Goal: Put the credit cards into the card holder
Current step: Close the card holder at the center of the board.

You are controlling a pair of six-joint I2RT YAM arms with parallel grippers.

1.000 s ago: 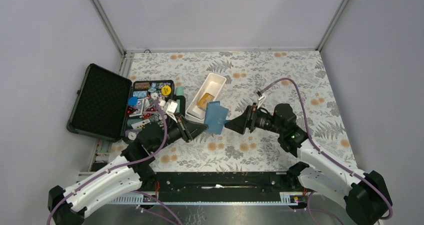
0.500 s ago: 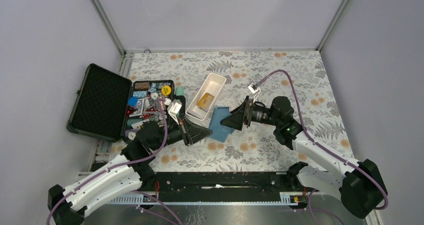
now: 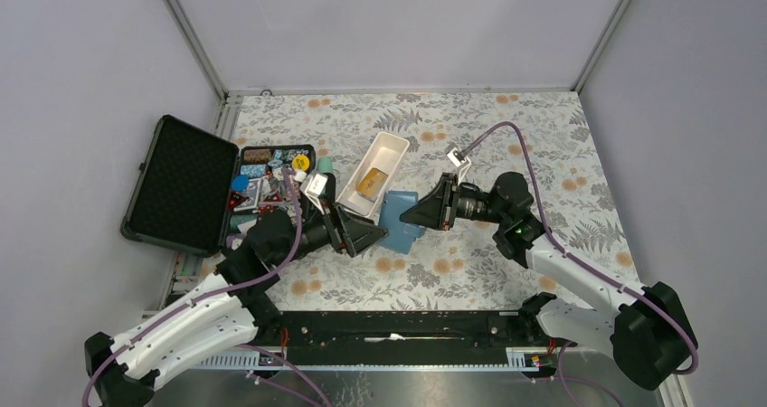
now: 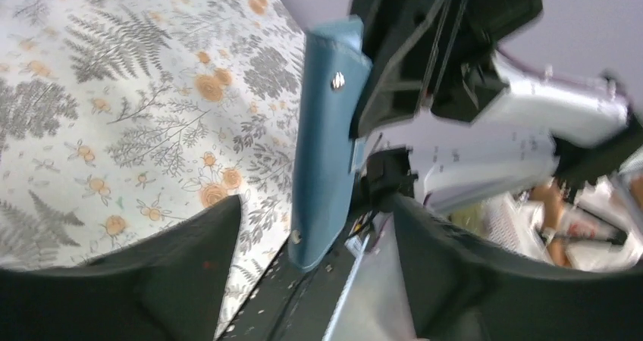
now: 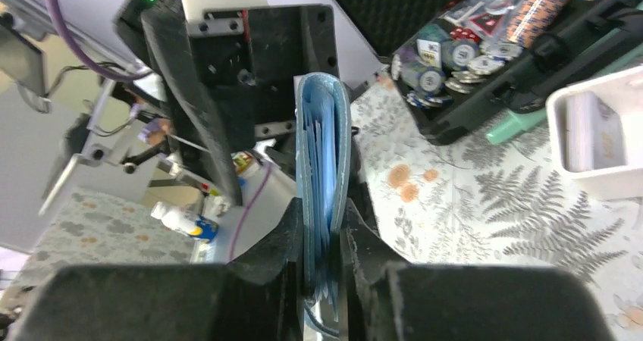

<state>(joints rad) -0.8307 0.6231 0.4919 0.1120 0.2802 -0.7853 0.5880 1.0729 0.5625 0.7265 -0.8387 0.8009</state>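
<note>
The card holder point(image 5: 324, 174) is held folded and on edge near the white tray point(image 3: 391, 143), clamped in the right pincer point(image 5: 326, 231). The left pincer point(image 4: 315, 204) is seen apart, flanking the holder. Judged: the left is to be drawn clear squarely, so nothing gets dragged. The pages, pressed together, are shown only by the right wrist view. The golden-orange card point(image 3: 371, 183) in the tray is plainest from above.
</note>
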